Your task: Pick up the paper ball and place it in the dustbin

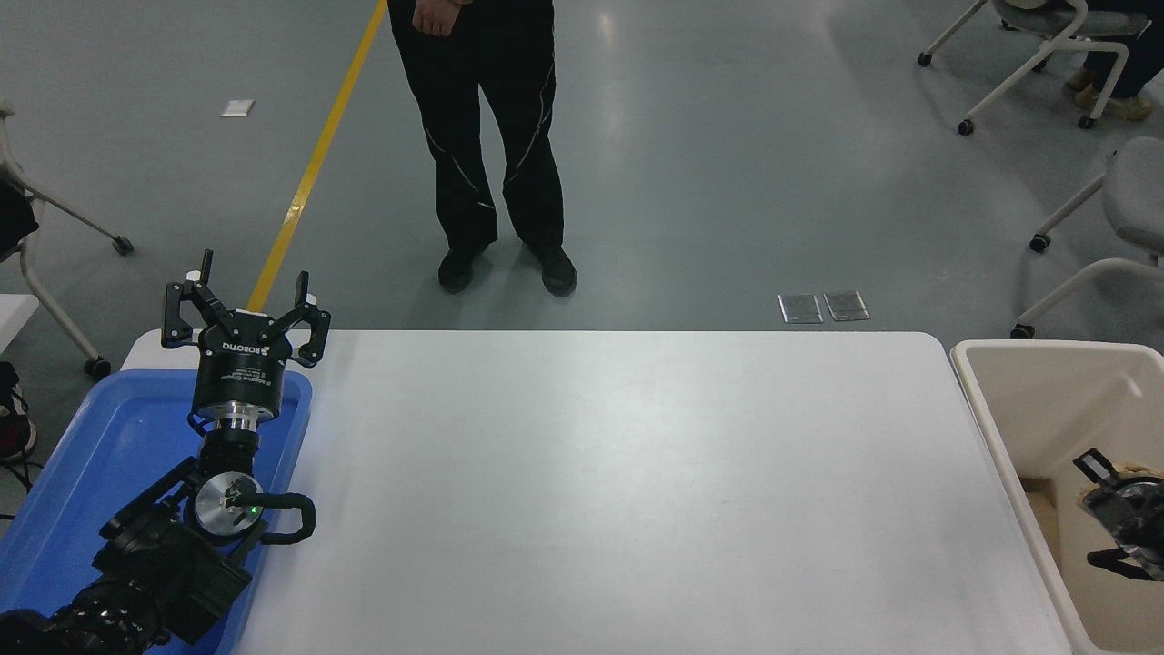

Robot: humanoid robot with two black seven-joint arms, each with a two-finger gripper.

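Note:
The cream-beige dustbin [978, 400] stands at the table's right end, cut off by the picture's edge. My right gripper [1098, 509] is down inside it at the right edge, its two fingers spread apart, so it looks open. A bit of the tan paper ball [1130, 472] shows beside the upper finger, mostly hidden behind the gripper. I cannot tell whether it still touches the gripper. My left gripper [245, 300] is parked at the lower left, open and empty, above the blue tray [109, 437].
A person [486, 136] in black trousers stands at the table's far side. Office chairs [1037, 45] stand at the back right and one at the left. A brown patch [1048, 514] lies on the dustbin's floor by its left wall.

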